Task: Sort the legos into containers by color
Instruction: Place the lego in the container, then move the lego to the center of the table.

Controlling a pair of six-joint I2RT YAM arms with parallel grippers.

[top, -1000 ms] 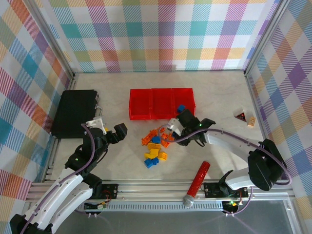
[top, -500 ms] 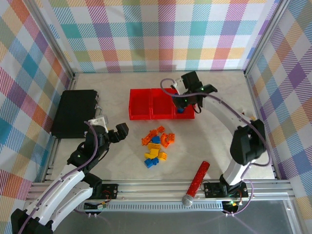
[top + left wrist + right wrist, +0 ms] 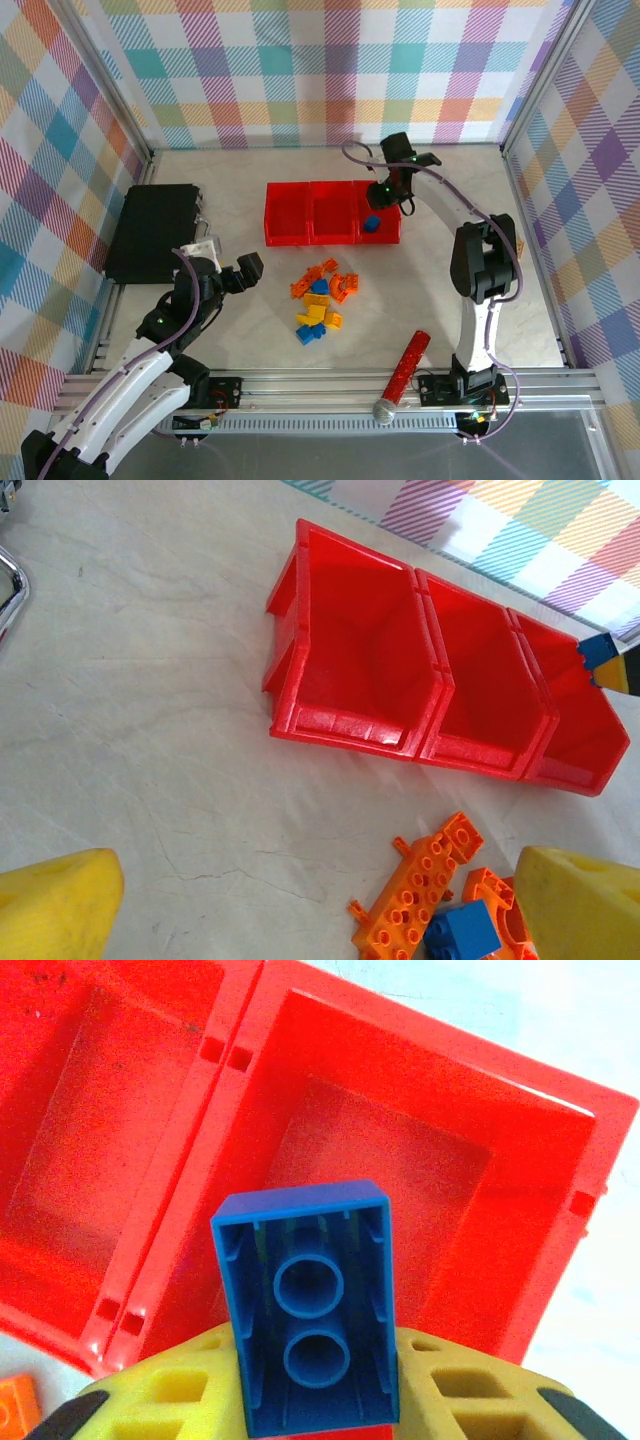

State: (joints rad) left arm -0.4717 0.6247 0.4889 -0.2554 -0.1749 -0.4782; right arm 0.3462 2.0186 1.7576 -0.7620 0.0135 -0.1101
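Left gripper point(image 3: 243, 272) well above the left part of the desk point(image 3: 230, 180), jaws spread wide, nothing between its yellow pads point(image 3: 55, 905).

Near edge, right of centre: red glittery stick point(image 3: 406, 368), grey knob at its near end, lying at a slant.

Legos point(image 3: 320, 302) in a loose pile mid-desk, just right of the left gripper. Orange pieces point(image 3: 338, 284) on the far side, yellow ones point(image 3: 318, 318) in the middle, a blue one point(image 3: 309, 335) at the near end. Left wrist view: flat orange plate point(image 3: 428, 885) touching a small blue brick point(image 3: 462, 932).

Black case point(image 3: 152, 232) at left, well apart from the pile.

Beyond the pile, containers point(image 3: 310, 240): three red bins joined in a row running left to right.

Right gripper point(image 3: 381, 207) hangs above the rightmost bin, closed on a blue brick point(image 3: 310, 1300). The brick's hollow underside faces the wrist camera, and it sits above that bin's floor, not touching it as far as I can tell.
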